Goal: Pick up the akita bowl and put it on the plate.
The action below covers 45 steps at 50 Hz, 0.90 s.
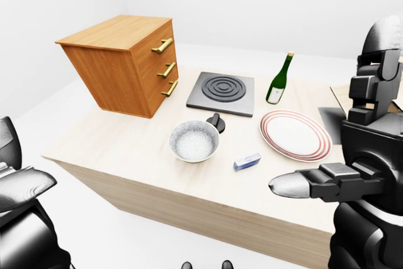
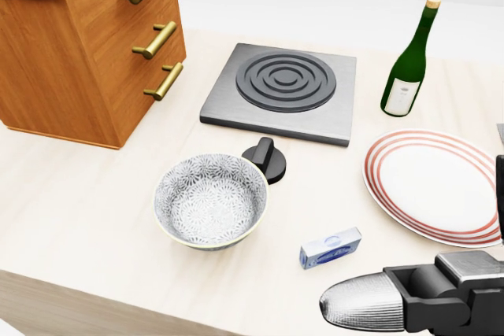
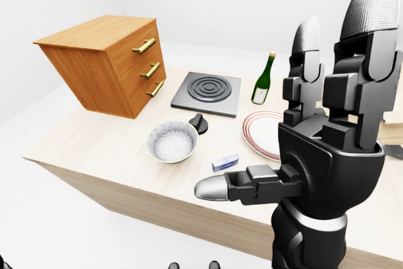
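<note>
The akita bowl (image 2: 211, 202), grey-white with a fine flower pattern, stands upright on the light wooden table (image 2: 71, 218), left of centre in the head view. The white plate (image 2: 433, 182) with red rings lies flat to its right, with nothing on it. My right hand (image 3: 296, 105) is raised close to the camera at the right of the right-eye view. It is open, fingers up and thumb pointing left, well short of the bowl and holding nothing. My left hand (image 1: 22, 184) shows at the lower left edge of the left-eye view, open, off the table.
A wooden drawer cabinet (image 2: 71, 45) stands at the table's upper left. A grey burner plate (image 2: 285, 88) and a black knob (image 2: 266, 159) sit above the bowl. A green wine bottle (image 2: 409, 64) stands above the plate. A small blue-white box (image 2: 331, 248) lies between bowl and plate.
</note>
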Motion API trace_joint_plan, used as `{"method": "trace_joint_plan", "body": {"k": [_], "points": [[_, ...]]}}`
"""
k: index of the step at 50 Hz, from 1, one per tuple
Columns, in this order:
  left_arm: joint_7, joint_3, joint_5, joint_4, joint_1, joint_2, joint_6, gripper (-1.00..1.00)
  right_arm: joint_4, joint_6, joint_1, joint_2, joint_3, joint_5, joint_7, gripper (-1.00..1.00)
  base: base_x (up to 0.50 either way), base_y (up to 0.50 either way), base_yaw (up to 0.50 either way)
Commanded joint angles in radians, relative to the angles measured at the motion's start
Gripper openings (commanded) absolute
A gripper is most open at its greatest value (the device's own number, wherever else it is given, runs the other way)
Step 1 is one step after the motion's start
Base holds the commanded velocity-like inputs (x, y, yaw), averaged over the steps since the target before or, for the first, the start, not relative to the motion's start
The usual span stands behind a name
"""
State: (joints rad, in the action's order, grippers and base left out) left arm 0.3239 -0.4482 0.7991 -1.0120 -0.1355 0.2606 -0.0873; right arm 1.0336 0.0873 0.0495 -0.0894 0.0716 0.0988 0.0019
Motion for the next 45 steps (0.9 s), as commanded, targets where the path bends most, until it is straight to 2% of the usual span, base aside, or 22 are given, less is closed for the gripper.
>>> {"method": "trace_joint_plan", "body": {"k": [1, 11, 17, 34, 39, 42, 45], "points": [[0.014, -0.014, 0.03, -0.015, 0.004, 0.009, 0.0, 1.0, -0.006, 0.0, -0.013, 0.052, -0.043, -0.084, 0.049, 1.0, 0.0, 0.0, 0.0], [0.033, -0.023, 0.058, -0.021, 0.002, 0.022, 0.0, 1.0, 0.013, 0.0, -0.011, 0.065, -0.014, -0.021, 0.05, 1.0, 0.06, -0.02, 0.0], [0.029, -0.028, 0.062, -0.017, 0.006, 0.023, 0.0, 1.0, 0.014, 0.0, -0.026, 0.048, -0.054, 0.004, 0.035, 1.0, 0.51, -0.23, 0.0], [0.028, -0.031, 0.065, -0.005, 0.006, 0.028, 0.0, 1.0, 0.011, 0.0, -0.035, 0.063, -0.078, -0.015, 0.046, 1.0, 0.51, -0.24, 0.0], [0.026, -0.026, 0.06, -0.006, 0.002, 0.029, 0.0, 1.0, -0.037, 0.0, 0.001, 0.036, -0.134, -0.149, 0.03, 1.0, 0.2, -0.1, 0.0], [0.032, -0.036, 0.066, -0.002, -0.009, 0.037, 0.0, 1.0, -0.123, 0.0, 0.04, -0.01, -0.221, -0.255, 0.094, 1.0, 0.0, 0.0, 0.0], [0.039, -0.039, 0.072, 0.009, -0.016, 0.045, 0.0, 1.0, -0.159, 0.0, 0.047, 0.0, -0.238, -0.335, 0.157, 1.0, 0.0, 0.0, 0.0]]}}
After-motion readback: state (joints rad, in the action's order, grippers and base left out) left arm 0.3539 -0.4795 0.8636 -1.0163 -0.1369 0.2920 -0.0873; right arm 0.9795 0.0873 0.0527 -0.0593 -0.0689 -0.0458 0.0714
